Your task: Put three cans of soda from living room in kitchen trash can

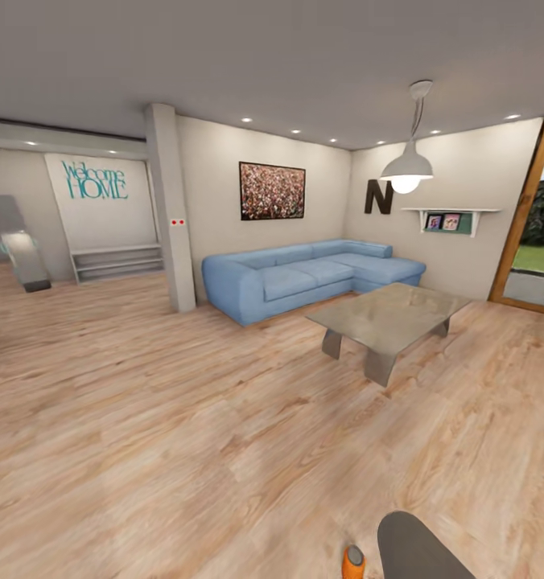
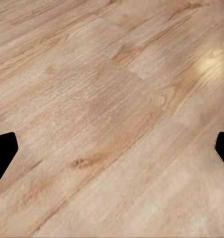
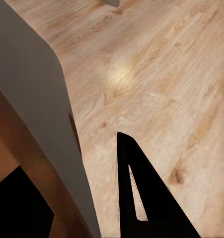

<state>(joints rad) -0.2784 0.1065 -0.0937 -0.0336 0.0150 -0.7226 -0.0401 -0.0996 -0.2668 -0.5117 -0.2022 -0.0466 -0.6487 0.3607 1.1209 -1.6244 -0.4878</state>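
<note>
The tash can [image 3: 37,84] has a grey wall and a brown inside. My right gripper [image 3: 67,153] is shut on its wall, with one black finger [image 3: 141,193] outside and the other inside. In the head view its grey side [image 1: 417,547] rises at the bottom edge. Just left of it stands an orange can of soda [image 1: 352,563] with a grey top. My left gripper [image 2: 115,139] hangs open over bare wood floor, nothing between its fingers.
This is the living room. A blue corner sofa [image 1: 312,277] stands against the far wall, and a glass coffee table [image 1: 389,318] is in front of it at the right. A grey pillar [image 1: 171,209] rises left of the sofa. Wood plank floor [image 1: 183,418] stretches between me and them.
</note>
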